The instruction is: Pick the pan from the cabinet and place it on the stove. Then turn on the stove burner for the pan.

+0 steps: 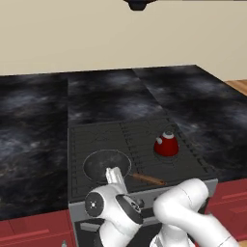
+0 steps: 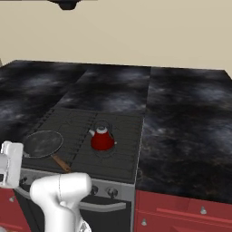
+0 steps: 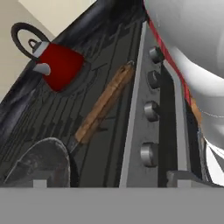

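The pan (image 1: 106, 164) rests on the front-left burner (image 1: 96, 181) of the stove (image 1: 140, 140), its wooden handle (image 1: 147, 179) pointing along the front edge of the cooktop toward the kettle's side. By this showing the first half of the task, moving the pan to the stove, is complete. What remains, in my judgement, is the turning of the knob that governs this burner; no flame or glow can be seen under the pan.

The claw (image 3: 109, 186) holds nothing, its jaws standing wide apart, low in front of the stove near the steel front panel; in the hand view its tips barely rise above the bottom edge. The same view looks along the row of knobs (image 3: 149, 154).

Count: one pan; one red kettle (image 1: 167, 144), upright on a burner behind and to the right of the pan, well apart from it; one stove, set between stretches of dark marbled table (image 1: 34, 125); four knobs in the hand view, though more may lie beyond its edge. Red base cabinets (image 2: 181, 213) flank the stove below.
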Controlling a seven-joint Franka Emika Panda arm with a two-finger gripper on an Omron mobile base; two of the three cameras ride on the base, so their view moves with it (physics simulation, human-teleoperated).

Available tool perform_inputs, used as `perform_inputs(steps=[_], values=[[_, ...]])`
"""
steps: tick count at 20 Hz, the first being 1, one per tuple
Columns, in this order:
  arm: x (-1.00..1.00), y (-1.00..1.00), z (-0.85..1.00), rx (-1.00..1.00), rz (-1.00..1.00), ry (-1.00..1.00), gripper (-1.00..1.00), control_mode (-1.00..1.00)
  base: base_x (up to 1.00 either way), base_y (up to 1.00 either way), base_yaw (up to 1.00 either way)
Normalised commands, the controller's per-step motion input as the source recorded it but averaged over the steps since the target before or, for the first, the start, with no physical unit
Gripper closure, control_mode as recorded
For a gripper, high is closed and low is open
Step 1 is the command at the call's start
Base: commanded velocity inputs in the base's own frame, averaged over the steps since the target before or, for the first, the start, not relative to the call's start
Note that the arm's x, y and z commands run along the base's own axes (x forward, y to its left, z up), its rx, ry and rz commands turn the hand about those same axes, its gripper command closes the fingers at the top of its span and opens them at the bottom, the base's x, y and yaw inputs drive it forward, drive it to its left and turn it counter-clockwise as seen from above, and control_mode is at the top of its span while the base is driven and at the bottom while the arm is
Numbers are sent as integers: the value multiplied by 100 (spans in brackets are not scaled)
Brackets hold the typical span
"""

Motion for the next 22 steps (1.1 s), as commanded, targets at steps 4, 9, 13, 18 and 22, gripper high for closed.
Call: perform_inputs(steps=[4,9,13,18,22], values=[[-54,69,0,-23,10,-29,-100,-100,0,0,0],[-18,53,-11,-22,8,-7,-100,-100,0,0,0],[0,28,-25,-17,6,-1,-100,-100,0,0,0],[0,41,-27,-22,12,0,-100,-100,0,0,0],[0,16,-29,-23,11,-1,-100,-100,0,0,0]])
